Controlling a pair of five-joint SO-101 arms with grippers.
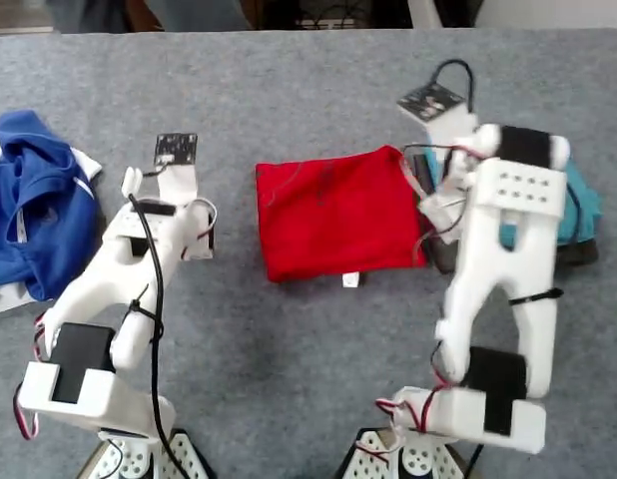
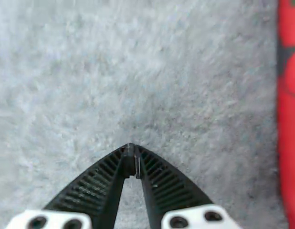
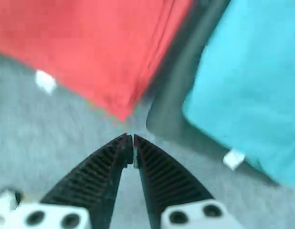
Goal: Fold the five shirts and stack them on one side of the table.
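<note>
A folded red shirt [image 1: 333, 212] lies in the middle of the grey table, with a small white tag at its near edge. My right gripper [image 3: 130, 141] is shut and empty, its tips just off the near right corner of the red shirt [image 3: 95, 45]. Beside that lies a folded teal shirt [image 3: 247, 81] on top of a dark grey one [image 3: 178, 102]. In the high view the teal shirt [image 1: 580, 205] peeks out from under the right arm. My left gripper [image 2: 132, 152] is shut over bare cloth, left of the red shirt [image 2: 289, 95]. A crumpled blue shirt [image 1: 34, 205] sits at the far left.
A white garment [image 1: 9, 297] shows under the blue shirt at the left edge. Both arm bases [image 1: 119, 419] stand at the table's near edge. The grey table cover [image 1: 289, 90] stretches behind the shirts and between the arms.
</note>
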